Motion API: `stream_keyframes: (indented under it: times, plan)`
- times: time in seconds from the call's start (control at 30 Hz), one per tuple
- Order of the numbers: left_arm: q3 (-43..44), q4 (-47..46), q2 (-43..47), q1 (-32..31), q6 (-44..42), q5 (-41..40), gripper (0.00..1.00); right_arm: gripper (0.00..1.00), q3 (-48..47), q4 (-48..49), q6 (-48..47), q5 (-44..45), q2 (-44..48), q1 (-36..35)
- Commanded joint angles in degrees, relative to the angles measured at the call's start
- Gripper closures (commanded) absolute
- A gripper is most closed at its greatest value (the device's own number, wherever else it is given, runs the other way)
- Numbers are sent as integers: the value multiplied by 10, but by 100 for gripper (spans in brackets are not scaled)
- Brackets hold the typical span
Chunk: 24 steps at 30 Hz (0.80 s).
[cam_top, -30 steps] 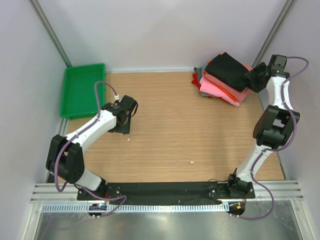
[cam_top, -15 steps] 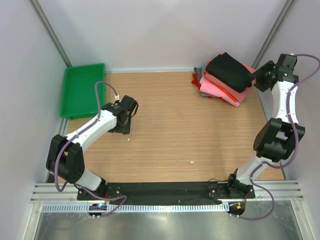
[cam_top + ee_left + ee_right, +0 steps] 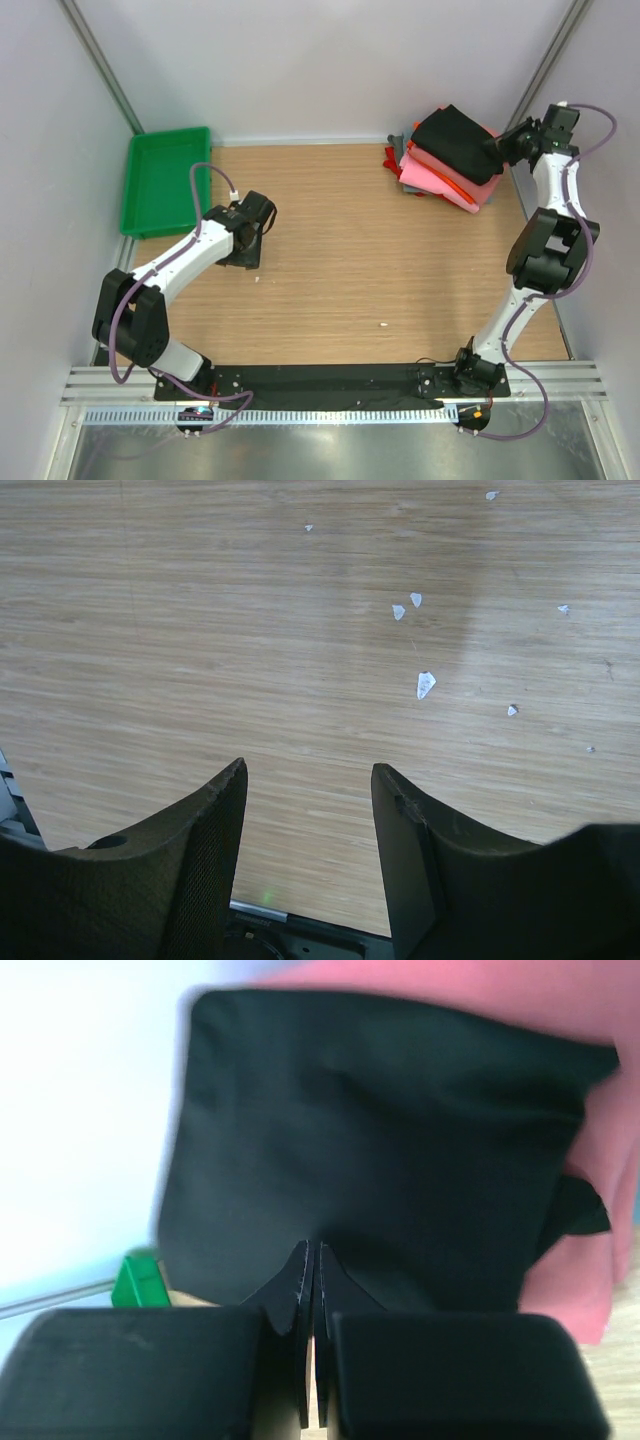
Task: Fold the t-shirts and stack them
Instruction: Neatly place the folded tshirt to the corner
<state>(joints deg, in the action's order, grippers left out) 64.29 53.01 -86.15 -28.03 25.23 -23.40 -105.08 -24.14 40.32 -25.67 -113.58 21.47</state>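
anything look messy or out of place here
Two things. The stack of t-shirts at the far right corner is untidy: its layers fan out with edges misaligned, and the black t-shirt lies skewed on top. Small white scraps litter the table.

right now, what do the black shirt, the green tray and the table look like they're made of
Black shirt: soft matte cloth, possibly a cotton knit; it sags and creases at the edges. Green tray: likely moulded plastic, with uniform colour, smooth walls and a raised rim. Table: wood or wood-look laminate, with pale grain streaks and a low sheen.
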Motion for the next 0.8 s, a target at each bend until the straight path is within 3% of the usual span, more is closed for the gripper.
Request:
stream_keyframes:
  times: [0.0,0.33,0.53,0.77]
  plan:
    - [15,3,0,-2,3,-8,46,97,31,41,3,-15,1,-3]
    - [16,5,-7,-2,3,-9,46,98,67,29,-19,29,11,-3]
    - [15,5,-8,-2,3,-9,46,90,43,-35,-57,100,49,2]
    - [15,4,-5,-2,4,-7,46,88,83,-43,-65,94,48,13]
